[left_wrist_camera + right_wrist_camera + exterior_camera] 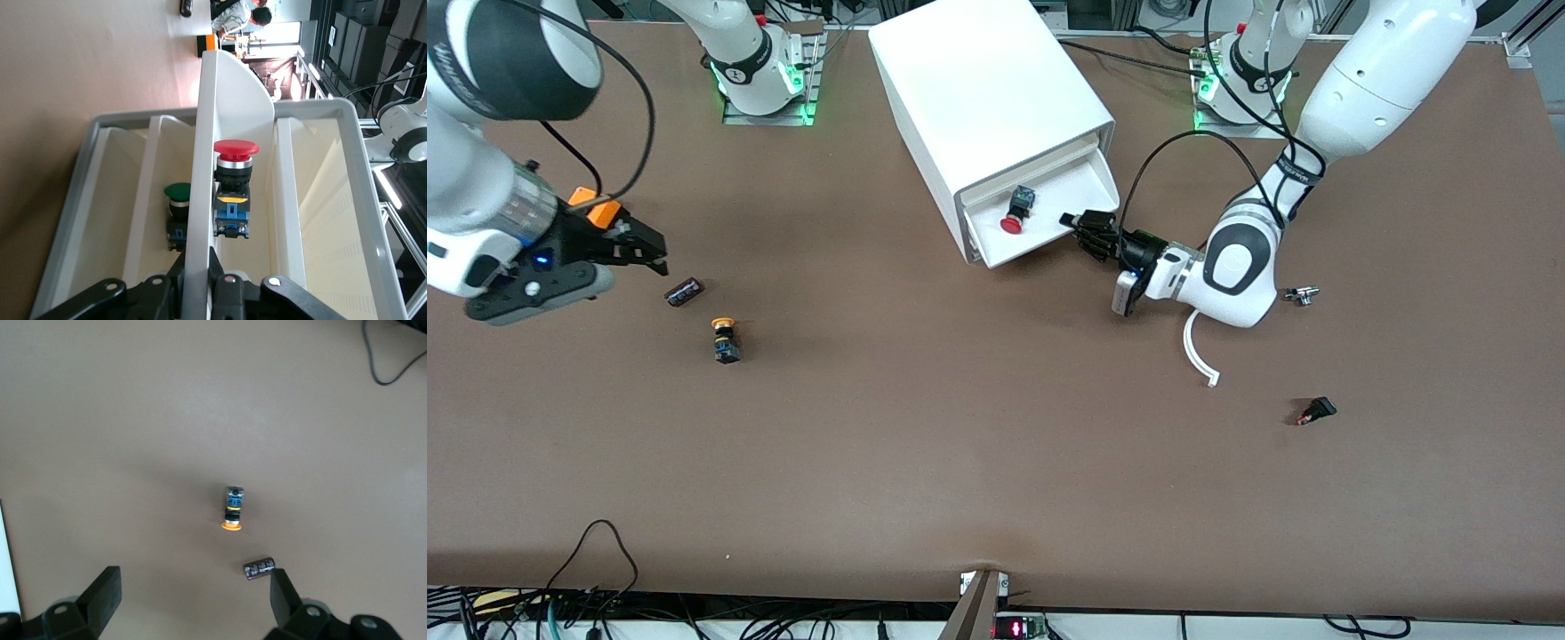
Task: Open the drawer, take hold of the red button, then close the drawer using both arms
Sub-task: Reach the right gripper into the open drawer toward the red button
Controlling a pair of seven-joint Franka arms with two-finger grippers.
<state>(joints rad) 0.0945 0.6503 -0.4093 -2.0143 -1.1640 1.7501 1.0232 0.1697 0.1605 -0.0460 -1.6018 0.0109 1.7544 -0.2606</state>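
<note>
My left gripper [1079, 227] is clamped on the drawer [1049, 222] front so the tray stays out, red button [1015, 212] lying exposed inside; my right gripper [636, 249] waits wide open over the black cylinder [684, 292]

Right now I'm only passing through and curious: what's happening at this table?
The left gripper is shut on the front edge of the drawer, which stands pulled out of the white cabinet. The red button lies inside it, not yet picked up. The right gripper hangs open above the table near a black cylinder and a yellow-capped button.
</note>
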